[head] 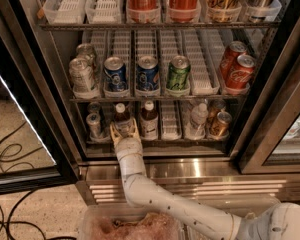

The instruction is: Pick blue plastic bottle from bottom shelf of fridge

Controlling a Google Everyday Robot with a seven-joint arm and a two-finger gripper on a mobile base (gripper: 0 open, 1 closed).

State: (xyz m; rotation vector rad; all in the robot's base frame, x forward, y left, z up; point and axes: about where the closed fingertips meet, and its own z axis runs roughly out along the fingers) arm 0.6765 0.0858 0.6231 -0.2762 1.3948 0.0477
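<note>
Camera view: the tall glass-door fridge stands open. At lower centre, the white arm's gripper is at the wire bottom shelf, fingers spread open either side of the dark, white-capped blue plastic bottle. Judging by this, gripping and lifting out remain.

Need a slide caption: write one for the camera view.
Gripper, fingers open, at the blue plastic bottle on the fridge's bottom shelf.
</note>
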